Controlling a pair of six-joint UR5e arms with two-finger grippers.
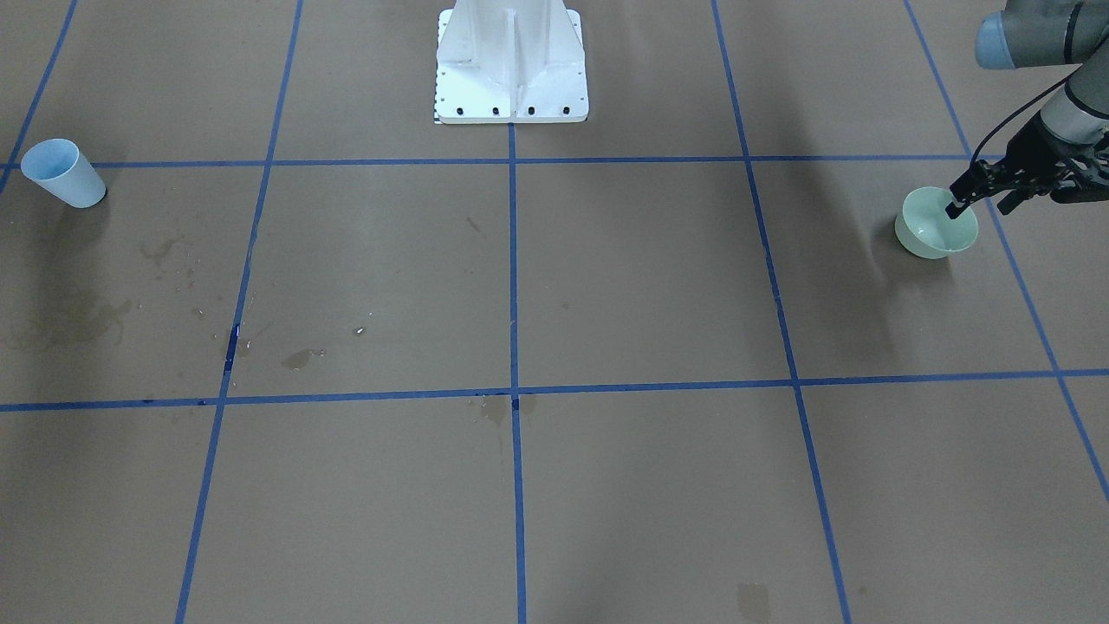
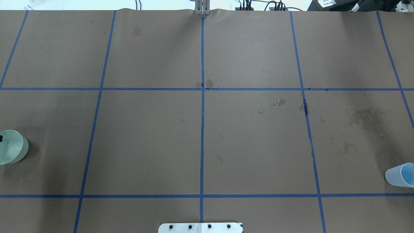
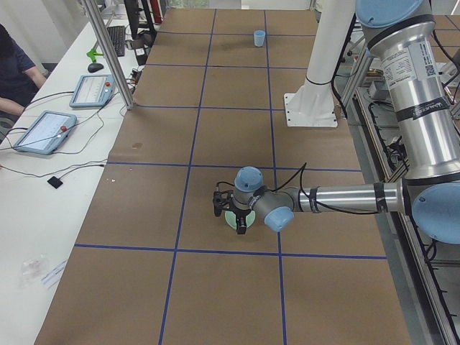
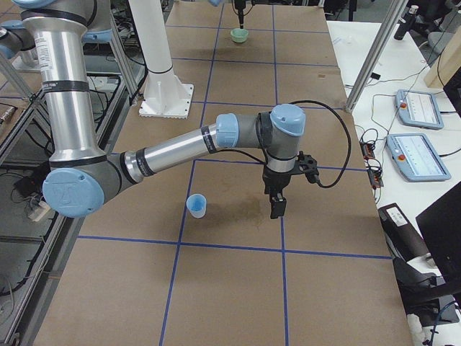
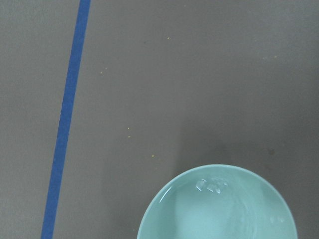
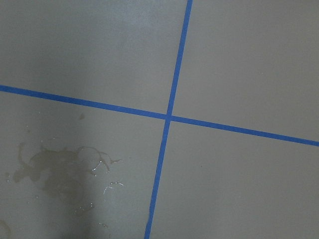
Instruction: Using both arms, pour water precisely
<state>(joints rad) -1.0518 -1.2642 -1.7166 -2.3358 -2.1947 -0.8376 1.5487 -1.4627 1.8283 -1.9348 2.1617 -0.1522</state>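
Observation:
A pale green bowl (image 1: 927,234) sits on the brown paper at the robot's far left, also at the overhead view's left edge (image 2: 13,147). The left wrist view shows the bowl (image 5: 219,209) with glints of clear water (image 5: 209,185) in it. My left gripper (image 1: 981,208) is open, with its fingertips above the bowl. A light blue cup (image 1: 65,173) stands upright at the far right (image 2: 400,175). My right gripper (image 4: 276,209) shows only in the exterior right view, hanging beside the cup (image 4: 197,205) and apart from it. This gripper is open.
The white pedestal base (image 1: 511,69) stands at the table's middle back. Blue tape lines grid the paper. Wet stains and droplets (image 1: 299,357) lie on the robot's right half, also under the right wrist (image 6: 55,172). Tablets (image 3: 43,131) and a seated person (image 3: 11,72) are beyond the table's far edge.

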